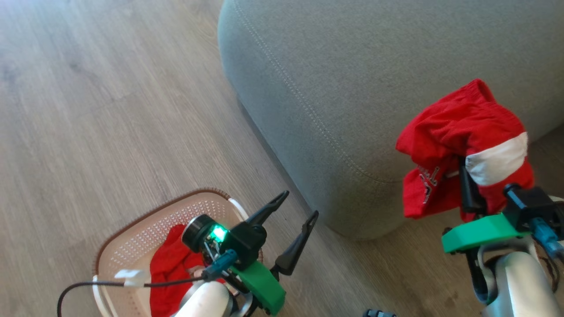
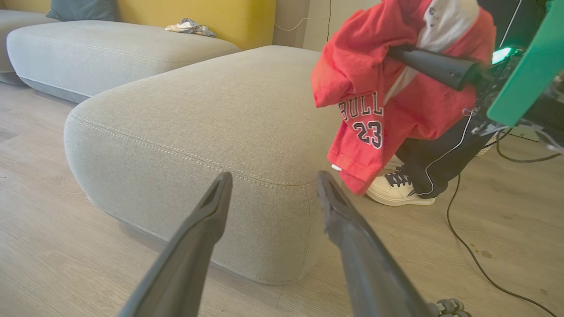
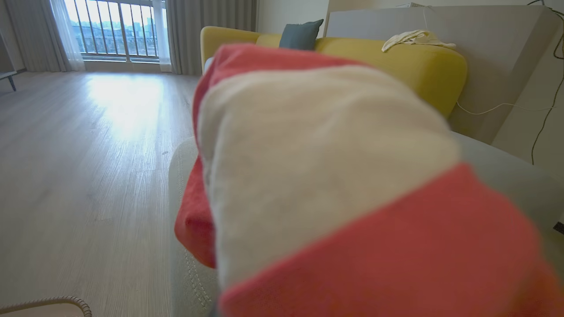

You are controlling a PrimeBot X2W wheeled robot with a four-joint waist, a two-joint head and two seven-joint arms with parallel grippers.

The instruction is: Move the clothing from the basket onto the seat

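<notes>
One red piece of clothing [image 1: 462, 127] with a white band and printed lettering hangs from my right gripper [image 1: 465, 171], which is shut on it beside the near right corner of the grey seat [image 1: 374, 79]. In the left wrist view the same garment [image 2: 370, 110] dangles next to the seat's [image 2: 211, 114] corner, above the floor. It covers most of the right wrist view [image 3: 330, 176]. A second red garment [image 1: 169, 268] lies in the cream basket [image 1: 145, 220] at the lower left. My left gripper [image 1: 301, 203] stands open and empty just right of the basket, fingers toward the seat.
A person's white shoe [image 2: 398, 189] and dark trouser leg stand on the wooden floor behind the hanging garment. A black cable [image 2: 467, 246] trails across the floor there. A yellow sofa back [image 3: 396, 61] and another grey cushion [image 2: 110, 48] lie beyond the seat.
</notes>
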